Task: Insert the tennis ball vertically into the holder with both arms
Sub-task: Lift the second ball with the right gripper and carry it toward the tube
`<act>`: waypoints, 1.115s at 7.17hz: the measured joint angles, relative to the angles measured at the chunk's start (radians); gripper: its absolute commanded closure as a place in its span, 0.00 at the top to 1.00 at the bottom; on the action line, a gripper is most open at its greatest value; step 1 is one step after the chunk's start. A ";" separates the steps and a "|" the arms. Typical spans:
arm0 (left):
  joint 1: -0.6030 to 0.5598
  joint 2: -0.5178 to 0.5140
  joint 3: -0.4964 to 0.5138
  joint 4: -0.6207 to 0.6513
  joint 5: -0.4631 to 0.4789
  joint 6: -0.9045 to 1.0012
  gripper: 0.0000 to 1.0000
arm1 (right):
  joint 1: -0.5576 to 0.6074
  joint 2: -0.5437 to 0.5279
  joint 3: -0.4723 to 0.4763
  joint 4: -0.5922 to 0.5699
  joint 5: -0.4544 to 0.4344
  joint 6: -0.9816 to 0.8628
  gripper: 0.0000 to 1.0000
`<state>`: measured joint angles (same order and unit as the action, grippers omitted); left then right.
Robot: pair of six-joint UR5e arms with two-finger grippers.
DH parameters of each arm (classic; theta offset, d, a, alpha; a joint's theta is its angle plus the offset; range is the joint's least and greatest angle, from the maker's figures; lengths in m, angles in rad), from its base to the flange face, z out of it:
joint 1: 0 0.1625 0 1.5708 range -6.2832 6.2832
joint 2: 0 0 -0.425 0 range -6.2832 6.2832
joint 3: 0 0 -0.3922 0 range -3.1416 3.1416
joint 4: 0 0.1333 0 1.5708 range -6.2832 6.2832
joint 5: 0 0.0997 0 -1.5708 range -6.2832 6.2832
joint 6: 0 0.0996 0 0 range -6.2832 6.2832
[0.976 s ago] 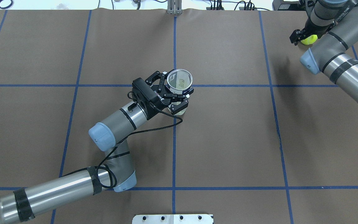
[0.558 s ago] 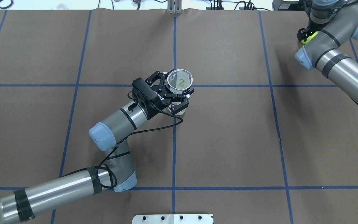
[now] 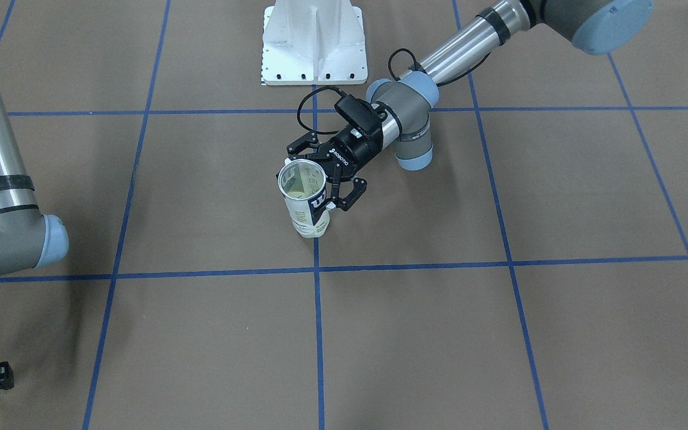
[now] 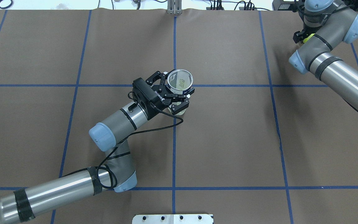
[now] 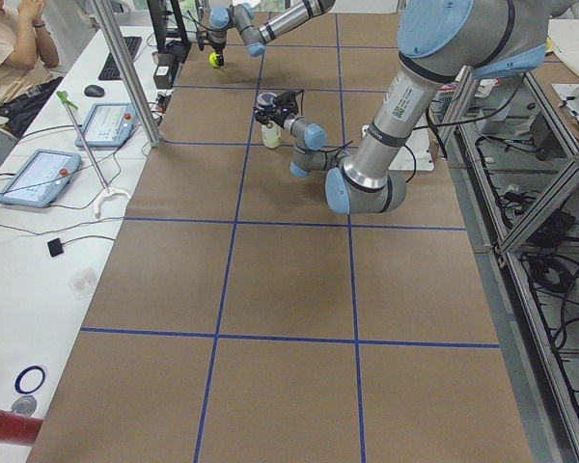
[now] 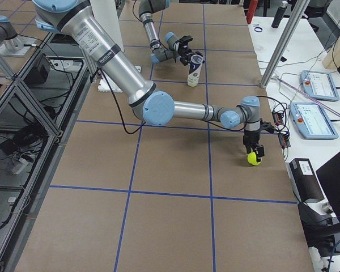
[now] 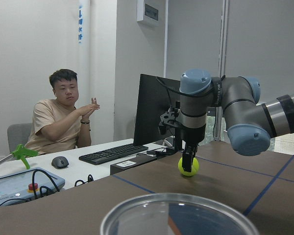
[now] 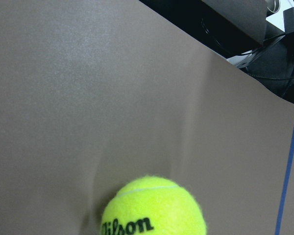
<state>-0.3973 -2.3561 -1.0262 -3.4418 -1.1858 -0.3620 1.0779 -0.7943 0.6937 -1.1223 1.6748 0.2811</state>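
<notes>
The holder [image 4: 180,80] is a clear can with a white and navy label, standing upright with its mouth open near the table's middle. My left gripper [image 4: 174,93] is open around its side; both also show in the front view, the holder [image 3: 308,215] and the gripper [image 3: 322,178]. The can's rim [image 7: 179,215] fills the bottom of the left wrist view. My right gripper [image 6: 253,152] is open over a yellow-green tennis ball [image 6: 253,160] on the table at the far right corner. The ball also shows in the right wrist view [image 8: 154,208] and the left wrist view [image 7: 188,166]. In the overhead view the right arm hides most of it.
The white pedestal [image 3: 314,42] stands at the robot's side of the table. Beyond the far edge is a desk with tablets [image 6: 314,119], a keyboard and a monitor. A seated person [image 7: 63,117] is there. Blue tape lines grid the brown table cover.
The right arm's wrist has swung over the ball until the arm hides most of it. The left arm and the holder have not moved.
</notes>
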 measured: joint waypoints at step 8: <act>0.000 -0.003 -0.002 0.001 0.000 -0.001 0.99 | 0.041 -0.007 0.165 -0.017 0.181 0.223 0.00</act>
<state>-0.3973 -2.3588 -1.0278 -3.4409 -1.1858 -0.3634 1.1190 -0.8016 0.8584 -1.1392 1.8556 0.5037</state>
